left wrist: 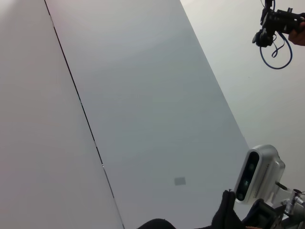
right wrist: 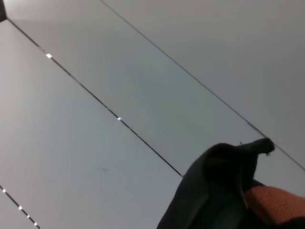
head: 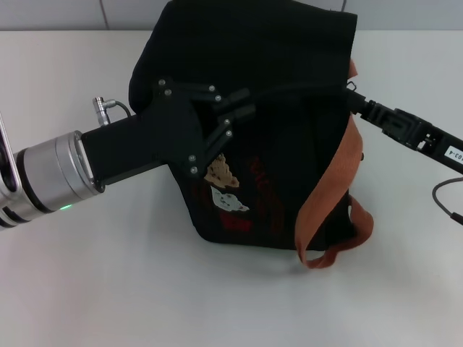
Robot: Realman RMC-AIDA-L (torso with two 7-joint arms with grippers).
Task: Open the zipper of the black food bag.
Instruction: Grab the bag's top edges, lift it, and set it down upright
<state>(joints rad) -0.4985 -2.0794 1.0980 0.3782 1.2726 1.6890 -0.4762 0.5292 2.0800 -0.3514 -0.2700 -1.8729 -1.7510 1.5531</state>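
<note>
Head view shows the boxy black fabric food bag, with its orange-brown webbing handles and tan and pale-blue bear patches, standing on the white table between the two arms. The zipper, a thin black track along the bag's top edge, runs from the left gripper across to the right gripper; I cannot make out its small metal pull, nor whether the track is parted, so I judge the opening is at most under way and the bulk of the pull is left to do. The left arm reaches in level from the bag's left side, its black fingers drawn close together and seemingly pinching the fabric at the near end of the top edge, likely to steady it. The right arm comes in slanting from the far right, its tip touching the bag's top corner just above a handle; whether its jaws are apart or together I cannot tell. The wrist views show mostly wall panels, with black fabric at their edges.
</note>
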